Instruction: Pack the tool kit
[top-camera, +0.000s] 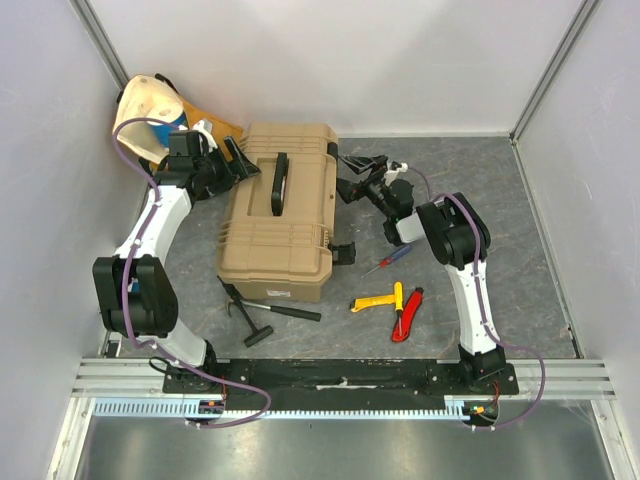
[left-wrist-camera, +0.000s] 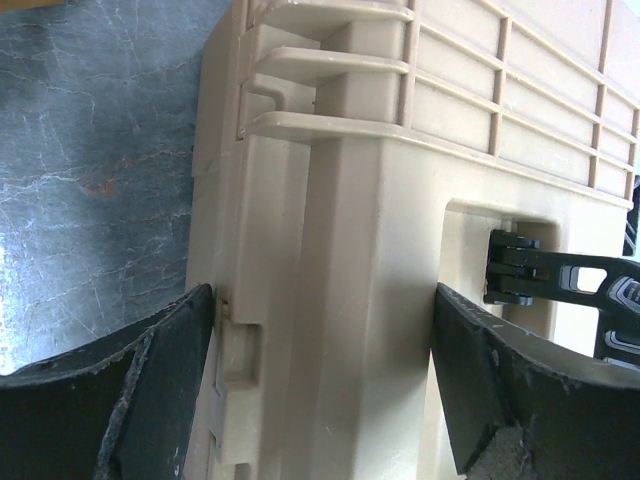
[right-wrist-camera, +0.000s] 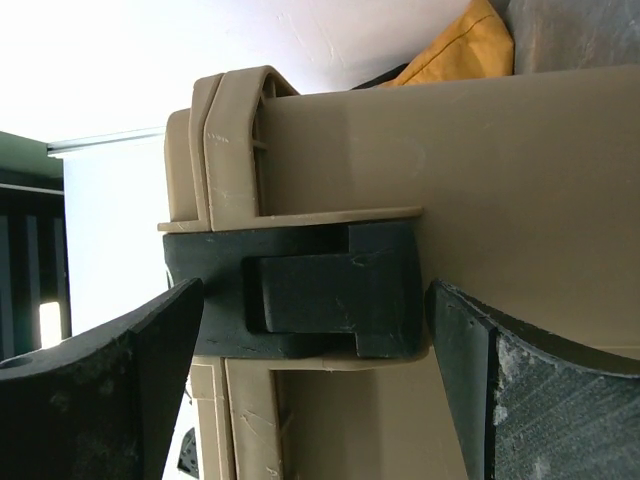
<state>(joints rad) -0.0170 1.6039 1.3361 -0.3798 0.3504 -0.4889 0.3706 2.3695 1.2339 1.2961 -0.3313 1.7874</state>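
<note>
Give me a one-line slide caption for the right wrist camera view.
Right hand, wide open, framing the black plastic latch on the side of the large tan plastic toolbox.

White walls (top-camera: 350, 60), grey marbled tabletop (top-camera: 520, 250)

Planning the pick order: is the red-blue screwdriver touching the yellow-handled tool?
Apart. The top external view shows bare grey table between the red-blue screwdriver and the yellow-handled tool.
</note>
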